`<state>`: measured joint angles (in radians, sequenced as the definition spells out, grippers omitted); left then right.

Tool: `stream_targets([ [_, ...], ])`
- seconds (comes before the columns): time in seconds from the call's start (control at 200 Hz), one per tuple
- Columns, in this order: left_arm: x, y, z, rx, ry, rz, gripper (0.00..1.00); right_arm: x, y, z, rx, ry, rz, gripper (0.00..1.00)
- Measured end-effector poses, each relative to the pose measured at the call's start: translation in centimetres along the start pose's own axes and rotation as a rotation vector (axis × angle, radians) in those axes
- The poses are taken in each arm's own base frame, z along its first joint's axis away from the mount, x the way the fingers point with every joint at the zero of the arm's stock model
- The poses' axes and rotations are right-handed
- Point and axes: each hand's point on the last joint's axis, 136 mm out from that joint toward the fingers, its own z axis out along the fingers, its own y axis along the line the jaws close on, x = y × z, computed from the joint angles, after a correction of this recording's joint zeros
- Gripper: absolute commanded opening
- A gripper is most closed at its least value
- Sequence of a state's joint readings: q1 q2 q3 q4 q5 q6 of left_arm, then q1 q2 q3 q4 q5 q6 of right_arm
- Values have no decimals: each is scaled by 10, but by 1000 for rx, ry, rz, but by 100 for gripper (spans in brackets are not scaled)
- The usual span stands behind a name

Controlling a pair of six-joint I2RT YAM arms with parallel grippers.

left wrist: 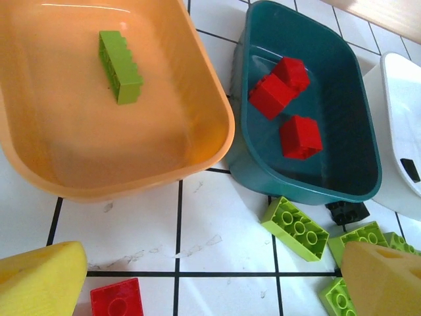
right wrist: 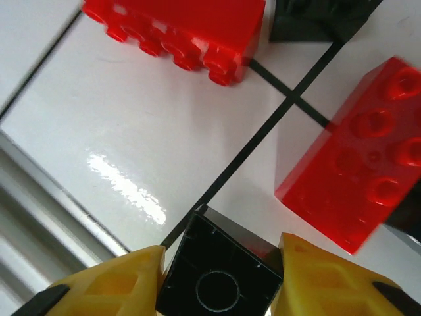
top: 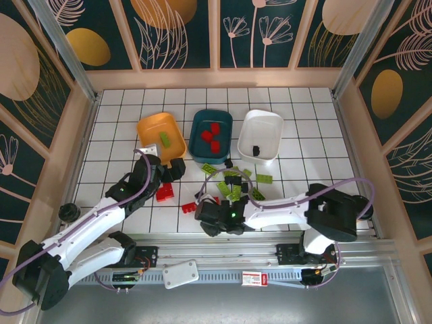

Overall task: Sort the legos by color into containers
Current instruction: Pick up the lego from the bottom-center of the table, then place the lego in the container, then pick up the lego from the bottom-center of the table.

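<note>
My right gripper (right wrist: 220,284) is shut on a small black lego (right wrist: 220,263), both yellow fingers pressed against its sides just above the table, low at the front centre (top: 204,217). Two red legos (right wrist: 355,171) lie close by. My left gripper (left wrist: 210,283) is open over bare tiles in front of the orange-yellow container (left wrist: 66,131), which holds one green lego (left wrist: 120,66). Three red legos (left wrist: 300,136) sit in the teal container (left wrist: 348,118). A black lego (left wrist: 411,170) lies in the white container (left wrist: 401,125).
Several green legos (top: 233,183) are scattered in front of the teal and white trays. Red legos (top: 165,192) lie near the left gripper (top: 172,169). The table's metal front rail (right wrist: 39,217) runs close beside the right gripper.
</note>
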<state>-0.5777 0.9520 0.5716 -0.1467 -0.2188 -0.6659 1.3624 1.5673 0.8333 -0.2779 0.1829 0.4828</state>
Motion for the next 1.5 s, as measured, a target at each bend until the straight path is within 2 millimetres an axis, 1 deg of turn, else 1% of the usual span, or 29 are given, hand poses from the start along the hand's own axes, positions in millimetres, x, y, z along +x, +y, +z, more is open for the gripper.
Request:
stream_targets([
  [0.06, -3, -1, -3, 6, -11, 0, 98, -12, -4, -14, -20, -48, 18, 27],
  [0.1, -4, -2, -4, 11, -18, -2, 99, -25, -11, -26, -30, -93, 47, 26],
  [0.16, -7, -3, -7, 17, -27, -4, 98, -51, -31, -43, -30, -173, 107, 26],
  [0.225, -6, -3, -7, 20, -28, -5, 99, -81, -67, -62, 0, -272, 194, 26],
  [0.24, -6, -2, -7, 21, -27, -4, 98, -89, -81, -67, 17, -303, 223, 26],
  [0.265, -4, -2, -7, 20, -24, -4, 98, -97, -95, -72, 33, -332, 256, 26],
  [0.27, -4, -1, -7, 20, -24, -4, 99, -101, -102, -74, 43, -344, 268, 26],
  [0.295, -2, 0, -6, 18, -20, -3, 99, -107, -119, -78, 64, -368, 300, 26],
  [0.33, 1, 1, -6, 16, -13, -2, 99, -117, -148, -84, 105, -410, 358, 26],
  [0.395, 6, 4, -4, 12, 0, 1, 98, -125, -197, -90, 181, -452, 450, 26],
  [0.44, 9, 5, -3, 11, 8, 2, 98, -127, -228, -90, 230, -460, 504, 26],
  [0.47, 11, 5, -3, 14, 14, 2, 99, -129, -245, -88, 254, -461, 533, 27],
  [0.525, 13, 5, -3, 19, 22, 0, 98, -133, -268, -82, 286, -451, 572, 27],
  [0.571, 14, 4, -3, 23, 27, -1, 99, -136, -287, -72, 310, -434, 599, 28],
  [0.626, 16, 5, -2, 25, 33, -4, 99, -139, -306, -60, 329, -415, 627, 28],
  [0.706, 21, 5, -1, 31, 48, -10, 99, -136, -331, -42, 355, -377, 669, 31],
  [0.766, 25, 6, -1, 33, 60, -15, 99, -132, -348, -29, 370, -349, 697, 38],
  [0.841, 30, 7, 0, 38, 76, -18, 98, -129, -361, -17, 385, -326, 722, 49],
  [0.911, 33, 7, 0, 42, 84, -22, 98, -131, -367, -12, 388, -319, 728, 61],
  [0.996, 36, 7, 1, 44, 94, -25, 98, -141, -366, -13, 376, -330, 714, 68],
  [1.136, 37, 6, 0, 54, 102, -28, 99, -153, -364, -28, 368, -371, 707, 71],
  [1.196, 37, 6, 0, 54, 102, -28, 98, -157, -356, -41, 362, -399, 695, 71],
  [1.231, 37, 6, 0, 54, 102, -28, 98, -159, -347, -50, 355, -416, 682, 71],
  [1.296, 37, 5, 0, 55, 101, -28, 99, -161, -322, -69, 334, -457, 642, 72],
  [1.336, 36, 5, 0, 56, 99, -29, 98, -162, -299, -79, 306, -477, 608, 72],
  [1.386, 35, 5, -1, 59, 94, -29, 99, -161, -262, -89, 254, -498, 554, 72],
  [1.396, 35, 5, -2, 60, 93, -30, 99, -161, -257, -89, 248, -500, 548, 72],
  [1.426, 34, 5, -2, 60, 90, -30, 99, -157, -232, -92, 209, -501, 513, 72],
  [1.496, 32, 4, -3, 61, 82, -31, 98, -143, -179, -92, 118, -481, 441, 73],
])
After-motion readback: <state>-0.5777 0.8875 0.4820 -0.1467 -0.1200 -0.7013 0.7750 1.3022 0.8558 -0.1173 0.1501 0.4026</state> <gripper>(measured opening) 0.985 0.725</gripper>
